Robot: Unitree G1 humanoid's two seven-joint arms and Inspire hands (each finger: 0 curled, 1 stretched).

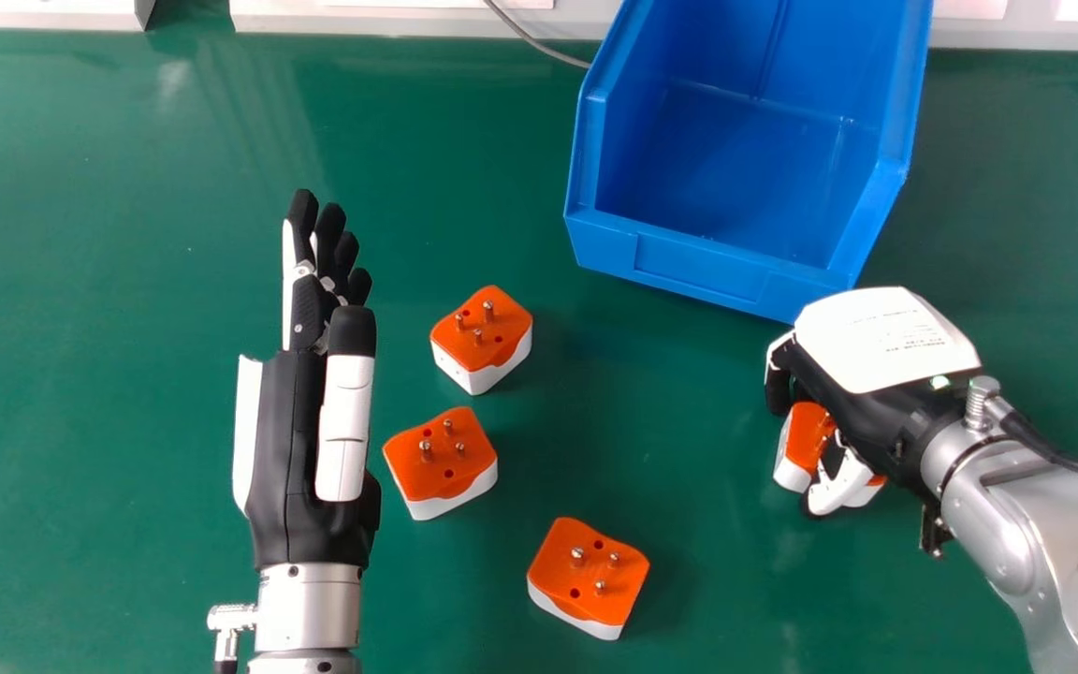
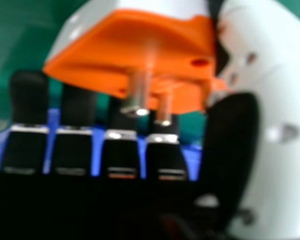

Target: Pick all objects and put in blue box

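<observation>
My right hand (image 1: 885, 365) is just in front of the blue box's (image 1: 707, 276) near right corner, its fingers and thumb curled round an orange and white plug adapter (image 1: 799, 449). The right hand view shows that adapter (image 2: 140, 55) with metal pins between the fingers (image 2: 122, 145) and the thumb. Three more adapters lie pins up on the green table: one (image 1: 483, 332) left of the box's near side, another (image 1: 441, 459) closer, a third (image 1: 588, 576) nearest the front. To their left, my left hand (image 1: 300, 421) is held with straight fingers.
A grey cable (image 1: 539, 45) runs to the box's left side. White panels (image 1: 408, 21) line the table's far edge. Bare green table (image 1: 90, 281) extends left of my left hand.
</observation>
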